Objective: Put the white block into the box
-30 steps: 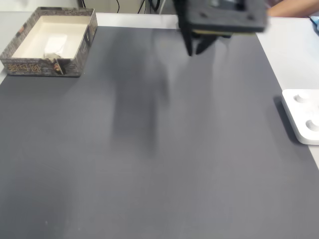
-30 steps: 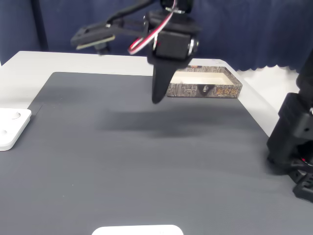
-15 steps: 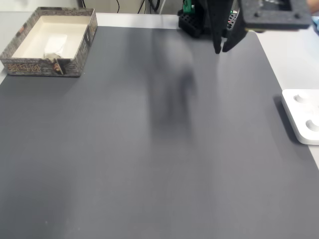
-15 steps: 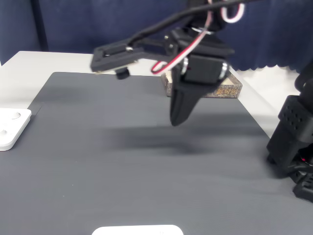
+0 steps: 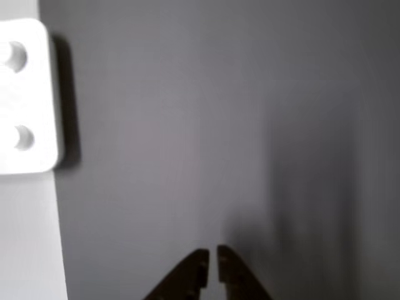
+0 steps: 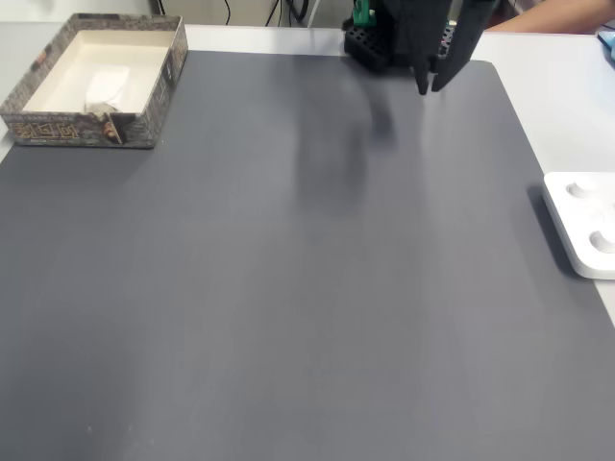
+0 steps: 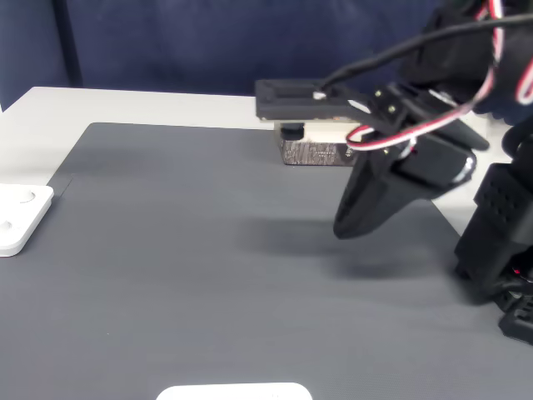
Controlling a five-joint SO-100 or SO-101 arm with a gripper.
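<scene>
In a fixed view from above, the box [image 6: 82, 130] stands at the mat's far left corner, and the white block [image 6: 108, 84] lies inside it on the pale floor. My gripper [image 6: 430, 86] hangs over the far right part of the mat, well away from the box, fingers together with nothing between them. In a fixed view from the side, the gripper [image 7: 346, 227] points down just above the mat, and the arm covers most of the box [image 7: 312, 153]. The other view shows the dark fingertips [image 5: 212, 257] over bare mat.
A white plate with round knobs [image 6: 586, 235] lies at the mat's edge, also seen from the side [image 7: 17, 218] and beside the mat [image 5: 25, 94]. The black arm base [image 7: 500, 242] stands at the right. A person's arm [image 6: 567, 14] is at the far right corner.
The gripper has swung away from the box side toward the arm base and dropped lower over the mat. The block stays in the box.
</scene>
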